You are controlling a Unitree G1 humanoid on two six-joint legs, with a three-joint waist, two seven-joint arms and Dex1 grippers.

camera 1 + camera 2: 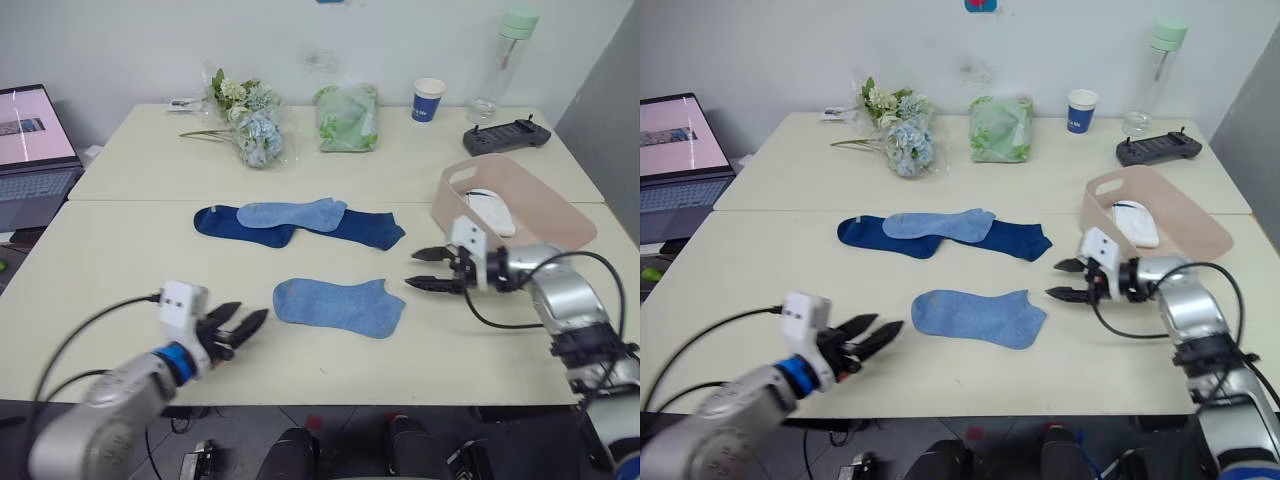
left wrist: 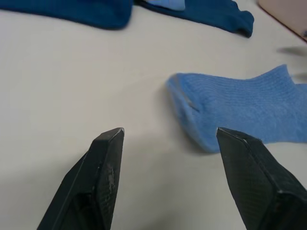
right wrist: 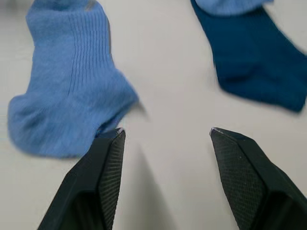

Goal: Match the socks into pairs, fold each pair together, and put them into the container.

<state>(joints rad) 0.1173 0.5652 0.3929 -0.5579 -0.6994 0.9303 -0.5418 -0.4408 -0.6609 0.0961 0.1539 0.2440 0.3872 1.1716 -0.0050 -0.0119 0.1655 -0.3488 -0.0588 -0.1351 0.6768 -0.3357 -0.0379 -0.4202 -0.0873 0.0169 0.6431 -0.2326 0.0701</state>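
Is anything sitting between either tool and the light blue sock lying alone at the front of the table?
Nothing visible. The light blue sock lies flat with bare table on both sides. The left tool and right tool are both open, each facing one end of it across clear tabletop. The other socks lie further back.

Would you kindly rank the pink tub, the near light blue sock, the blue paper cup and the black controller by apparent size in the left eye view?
1. Pink tub
2. Near light blue sock
3. Black controller, though it sits farther from the camera, so its true size is unsure
4. Blue paper cup
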